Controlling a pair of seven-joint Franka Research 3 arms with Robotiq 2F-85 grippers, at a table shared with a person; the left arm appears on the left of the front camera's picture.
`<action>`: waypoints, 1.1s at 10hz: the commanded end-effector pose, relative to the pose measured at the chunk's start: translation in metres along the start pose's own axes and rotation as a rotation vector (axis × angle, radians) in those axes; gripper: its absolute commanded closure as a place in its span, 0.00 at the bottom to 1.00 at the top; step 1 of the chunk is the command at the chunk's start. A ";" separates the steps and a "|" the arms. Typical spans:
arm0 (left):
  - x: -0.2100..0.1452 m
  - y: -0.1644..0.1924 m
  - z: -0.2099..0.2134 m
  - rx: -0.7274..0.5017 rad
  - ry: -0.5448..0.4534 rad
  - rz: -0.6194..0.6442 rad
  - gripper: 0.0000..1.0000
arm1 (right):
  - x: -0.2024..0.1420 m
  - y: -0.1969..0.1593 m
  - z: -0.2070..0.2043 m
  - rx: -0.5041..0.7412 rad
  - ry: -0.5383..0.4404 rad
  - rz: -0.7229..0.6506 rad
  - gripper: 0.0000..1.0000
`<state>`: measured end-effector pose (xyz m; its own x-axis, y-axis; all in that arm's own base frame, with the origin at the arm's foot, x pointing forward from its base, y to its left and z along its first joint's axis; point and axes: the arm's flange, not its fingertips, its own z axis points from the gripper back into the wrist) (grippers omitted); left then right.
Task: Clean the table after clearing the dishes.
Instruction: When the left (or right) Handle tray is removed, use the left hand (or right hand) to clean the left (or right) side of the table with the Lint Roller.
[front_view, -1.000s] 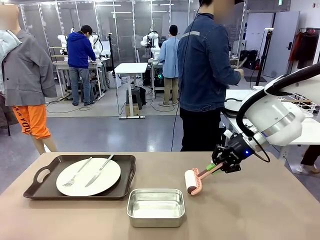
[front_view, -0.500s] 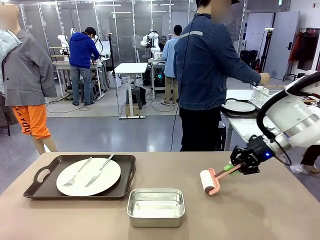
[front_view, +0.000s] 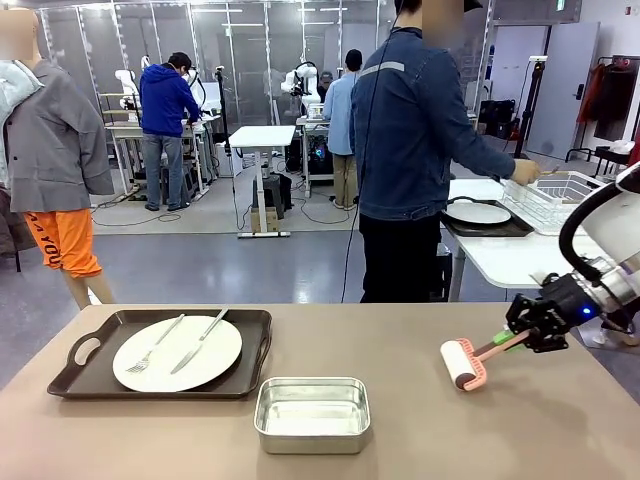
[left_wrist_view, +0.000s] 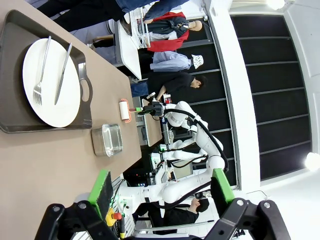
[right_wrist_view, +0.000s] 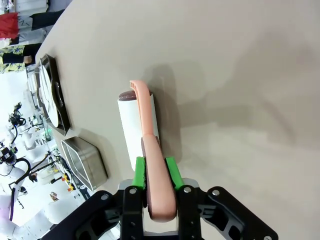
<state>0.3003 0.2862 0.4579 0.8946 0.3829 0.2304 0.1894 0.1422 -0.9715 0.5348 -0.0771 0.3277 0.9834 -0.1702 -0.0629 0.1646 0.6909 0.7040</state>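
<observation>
Wide tan desk (front_view: 480, 430) across the foreground. On its left part, dark brown handled tray (front_view: 110, 325) carrying a round white plate (front_view: 215, 360). Just beside the tray's near right corner, shiny steel pan (front_view: 312, 383). High above the desk, left end effector (left_wrist_view: 161, 186), released, green pads spread wide. At the right, right end effector (front_view: 503, 338) clenched on the pink handle of a lint roller (front_view: 463, 363), white roll down on the desk. Across the plate, side by side, knife (front_view: 200, 340) and fork (front_view: 155, 347).
</observation>
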 end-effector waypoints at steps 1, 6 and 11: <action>-0.003 -0.002 0.002 -0.007 0.007 -0.001 0.00 | 0.018 -0.066 0.002 -0.214 -0.066 -0.030 0.79; -0.003 -0.002 0.002 -0.007 0.007 -0.001 0.00 | 0.006 -0.069 0.070 -0.392 -0.144 0.012 0.79; -0.003 -0.002 0.002 -0.007 0.007 -0.001 0.00 | -0.037 0.017 0.094 -0.545 -0.187 0.090 0.79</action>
<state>0.3003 0.2863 0.4579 0.8945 0.3831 0.2304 0.1894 0.1422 -0.9716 0.5100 -0.1374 0.4070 0.9785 -0.1590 0.1316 0.1094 0.9402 0.3226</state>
